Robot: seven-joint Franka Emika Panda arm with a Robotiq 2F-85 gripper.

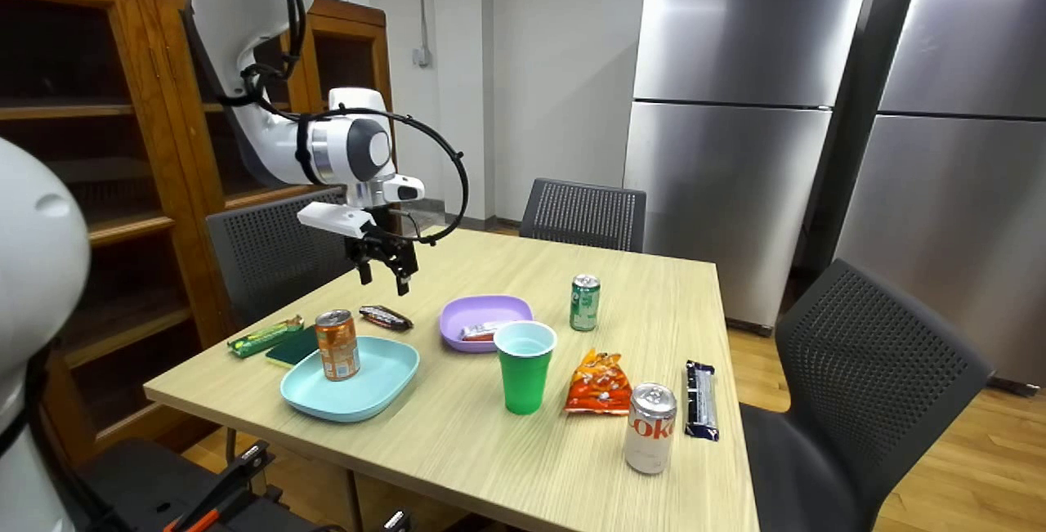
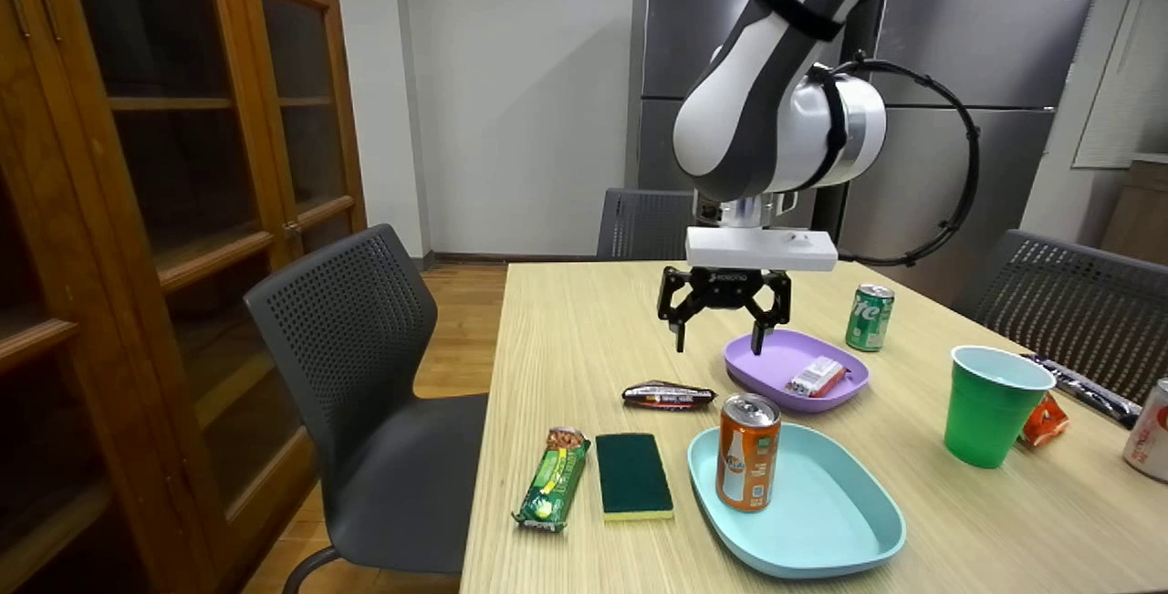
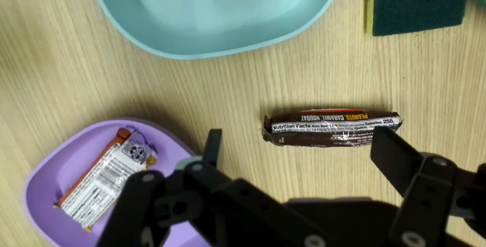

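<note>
Toward one edge of the table (image 2: 566, 329), the jaws hung spread, empty, above a brown candy bar (image 3: 330, 128), likely light, firm, slick; best pinched mid-length.

Parted jaws hang near a dark-wrapped candy bar (image 1: 386, 318) on the worktop (image 1: 637, 280); a turquoise plate (image 1: 384, 373) holds an orange soda can (image 1: 337, 344).

It looks like you have a lunch room here: you can see two big, shiny fridges (image 1: 735, 181), a table (image 1: 490, 270) with soda cans (image 1: 584, 303) on it, dark chairs (image 1: 874, 360), and a wooden cupboard (image 1: 184, 156) with glass doors (image 2: 164, 37).
</note>
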